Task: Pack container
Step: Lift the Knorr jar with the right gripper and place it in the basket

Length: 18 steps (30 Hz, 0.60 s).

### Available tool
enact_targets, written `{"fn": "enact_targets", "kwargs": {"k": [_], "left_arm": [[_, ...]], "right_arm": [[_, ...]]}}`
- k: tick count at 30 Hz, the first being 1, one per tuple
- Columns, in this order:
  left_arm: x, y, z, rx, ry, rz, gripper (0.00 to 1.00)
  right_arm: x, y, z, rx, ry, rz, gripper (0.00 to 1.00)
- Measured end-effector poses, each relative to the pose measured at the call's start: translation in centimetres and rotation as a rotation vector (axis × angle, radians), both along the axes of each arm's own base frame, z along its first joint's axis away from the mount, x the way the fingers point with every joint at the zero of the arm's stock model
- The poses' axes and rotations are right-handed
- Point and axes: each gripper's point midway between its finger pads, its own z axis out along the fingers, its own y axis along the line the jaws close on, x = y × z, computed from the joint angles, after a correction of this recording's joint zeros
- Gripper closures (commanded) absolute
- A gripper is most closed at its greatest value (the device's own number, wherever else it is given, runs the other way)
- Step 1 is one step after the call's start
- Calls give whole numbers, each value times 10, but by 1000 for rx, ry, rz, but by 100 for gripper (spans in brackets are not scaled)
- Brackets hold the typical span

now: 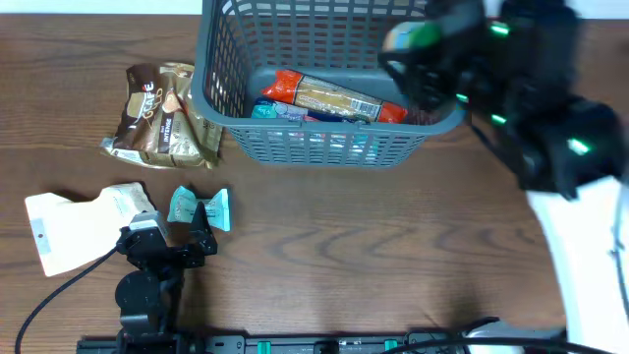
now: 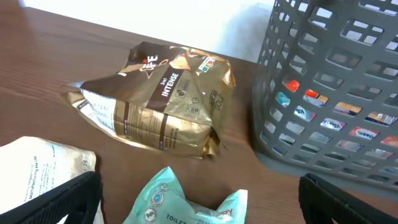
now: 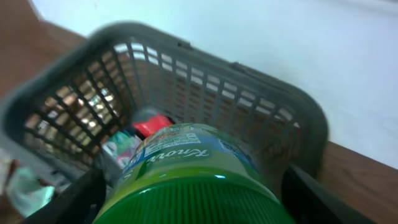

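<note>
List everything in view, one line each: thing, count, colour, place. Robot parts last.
basket: one, dark grey, back centre of the table
long packet: one, orange ends, inside the basket
small packet: at least one, teal, inside the basket by the long packet
coffee bag: one, brown and gold, on the table left of the basket
pouch: one, white, on the table's left side
toilet-labelled packet: one, teal, right of the pouch
Knorr jar: one, green lid, held over the basket
table: one, brown wood
left pincer: one, black, open, at the toilet-labelled packet
right pincer: one, black, gripping the Knorr jar
</note>
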Motion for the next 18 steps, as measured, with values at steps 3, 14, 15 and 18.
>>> {"fn": "enact_targets", "kwargs": {"k": [3,14,15,18], "left_arm": [[0,0,0,0,0,0,2],[0,0,0,0,0,0,2],[0,0,0,0,0,0,1],[0,0,0,0,0,0,1]], "right_arm": [[26,12,-37,-56,69,-13,99],[81,27,-168,-190,329,-38,99],[83,29,-179,-196,352,-33,99],[86,34,-205,-205,408,-18,99]]}}
